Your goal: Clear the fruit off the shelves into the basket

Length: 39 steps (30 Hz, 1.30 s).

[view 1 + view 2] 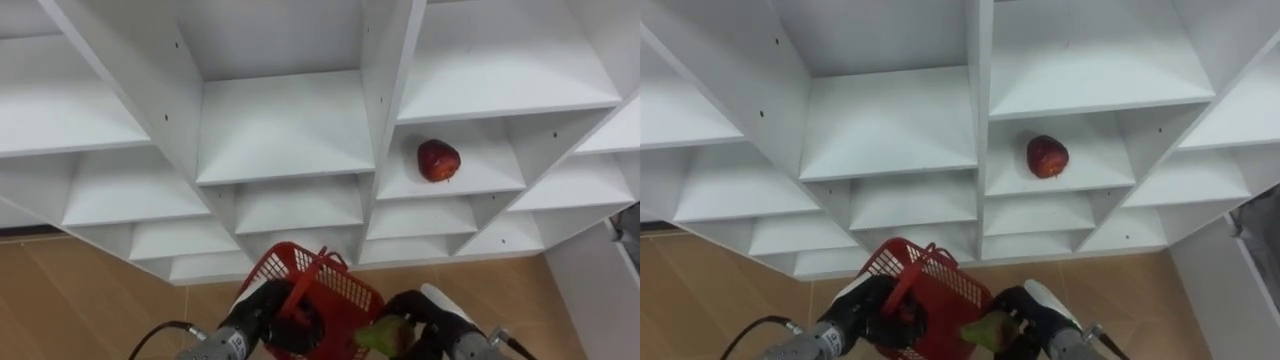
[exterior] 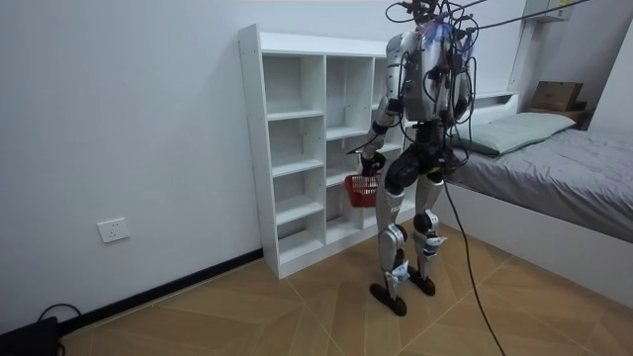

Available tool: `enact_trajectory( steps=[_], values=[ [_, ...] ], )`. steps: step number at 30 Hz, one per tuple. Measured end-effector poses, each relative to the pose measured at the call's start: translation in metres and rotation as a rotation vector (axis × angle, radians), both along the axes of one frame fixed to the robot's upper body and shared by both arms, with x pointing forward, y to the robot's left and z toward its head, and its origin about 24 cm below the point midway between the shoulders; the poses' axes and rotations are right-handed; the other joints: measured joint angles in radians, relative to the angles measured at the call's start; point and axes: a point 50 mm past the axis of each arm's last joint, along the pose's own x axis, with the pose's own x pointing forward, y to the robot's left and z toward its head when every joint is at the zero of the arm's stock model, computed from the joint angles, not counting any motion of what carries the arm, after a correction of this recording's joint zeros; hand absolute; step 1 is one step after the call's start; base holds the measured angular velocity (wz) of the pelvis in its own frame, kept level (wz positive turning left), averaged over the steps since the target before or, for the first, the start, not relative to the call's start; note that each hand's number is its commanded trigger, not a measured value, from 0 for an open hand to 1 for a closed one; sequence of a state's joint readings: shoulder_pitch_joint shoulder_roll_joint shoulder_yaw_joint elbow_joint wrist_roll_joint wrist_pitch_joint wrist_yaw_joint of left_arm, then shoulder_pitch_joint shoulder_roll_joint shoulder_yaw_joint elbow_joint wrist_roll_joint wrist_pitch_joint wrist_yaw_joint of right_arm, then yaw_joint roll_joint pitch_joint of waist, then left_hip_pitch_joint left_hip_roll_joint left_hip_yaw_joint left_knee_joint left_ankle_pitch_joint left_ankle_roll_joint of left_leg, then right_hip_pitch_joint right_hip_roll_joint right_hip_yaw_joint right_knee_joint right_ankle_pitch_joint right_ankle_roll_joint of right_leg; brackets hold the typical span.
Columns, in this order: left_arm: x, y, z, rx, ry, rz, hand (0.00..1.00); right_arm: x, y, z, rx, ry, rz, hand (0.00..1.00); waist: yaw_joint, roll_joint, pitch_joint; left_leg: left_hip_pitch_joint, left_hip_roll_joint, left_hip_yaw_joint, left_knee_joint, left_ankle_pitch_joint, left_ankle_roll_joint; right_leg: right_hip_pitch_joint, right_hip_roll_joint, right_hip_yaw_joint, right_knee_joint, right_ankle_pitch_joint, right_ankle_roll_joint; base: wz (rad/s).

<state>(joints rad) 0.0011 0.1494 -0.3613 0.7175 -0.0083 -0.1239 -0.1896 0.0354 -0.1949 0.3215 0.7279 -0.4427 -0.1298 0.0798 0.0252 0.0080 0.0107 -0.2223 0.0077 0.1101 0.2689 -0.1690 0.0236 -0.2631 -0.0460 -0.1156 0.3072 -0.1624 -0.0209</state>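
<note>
A red apple (image 1: 438,160) lies alone on a shelf of the white closet (image 1: 285,130), in the compartment right of the middle. Below it I carry a red plastic basket (image 1: 325,280), with my left hand (image 1: 258,312) curled round its handle. My right hand (image 1: 432,312) is at the basket's right rim, its fingers closed on a green fruit (image 1: 385,336) that is partly hidden by them. In the room view I stand upright facing the closet (image 2: 297,148), the basket (image 2: 361,190) at hip height.
The other closet compartments in view hold nothing. A wooden floor (image 1: 60,300) lies below the closet. In the room view a bed (image 2: 554,163) stands close behind me on the room view's right, and a wall socket (image 2: 114,229) sits low on the left.
</note>
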Motion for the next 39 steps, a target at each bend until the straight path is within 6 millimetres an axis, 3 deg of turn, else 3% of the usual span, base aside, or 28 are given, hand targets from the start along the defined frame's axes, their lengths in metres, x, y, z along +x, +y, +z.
enact_trajectory(
  steps=[12, 23, 39],
  values=[
    [0.001, -0.009, 0.002, -0.012, -0.009, -0.066, 1.0, -0.001, -0.004, -0.006, -0.034, 0.009, -0.022, 1.0, 0.003, 0.0, -0.0004, 0.0, 0.003, 0.001, 0.0, 0.0, 0.0, 0.001, 0.002, 0.005, 0.001, 0.0, 0.0, 0.0],
    [0.004, -0.015, 0.005, 0.0, -0.025, -0.16, 1.0, 0.026, -0.005, 0.004, -0.06, -0.066, -0.025, 1.0, 0.001, 0.006, 0.0054, -0.01, 0.006, 0.022, -0.001, 0.0, 0.0, -0.026, 0.001, 0.029, 0.021, -0.001, 0.0, -0.04],
    [-0.002, -0.021, 0.003, -0.011, 0.007, -0.234, 1.0, 0.036, 0.004, 0.009, -0.043, -0.124, -0.05, 1.0, -0.001, 0.002, 0.0121, -0.02, -0.001, 0.022, 0.0, 0.0, 0.0, -0.034, 0.0, 0.028, 0.017, -0.003, 0.001, -0.01]
  ],
)
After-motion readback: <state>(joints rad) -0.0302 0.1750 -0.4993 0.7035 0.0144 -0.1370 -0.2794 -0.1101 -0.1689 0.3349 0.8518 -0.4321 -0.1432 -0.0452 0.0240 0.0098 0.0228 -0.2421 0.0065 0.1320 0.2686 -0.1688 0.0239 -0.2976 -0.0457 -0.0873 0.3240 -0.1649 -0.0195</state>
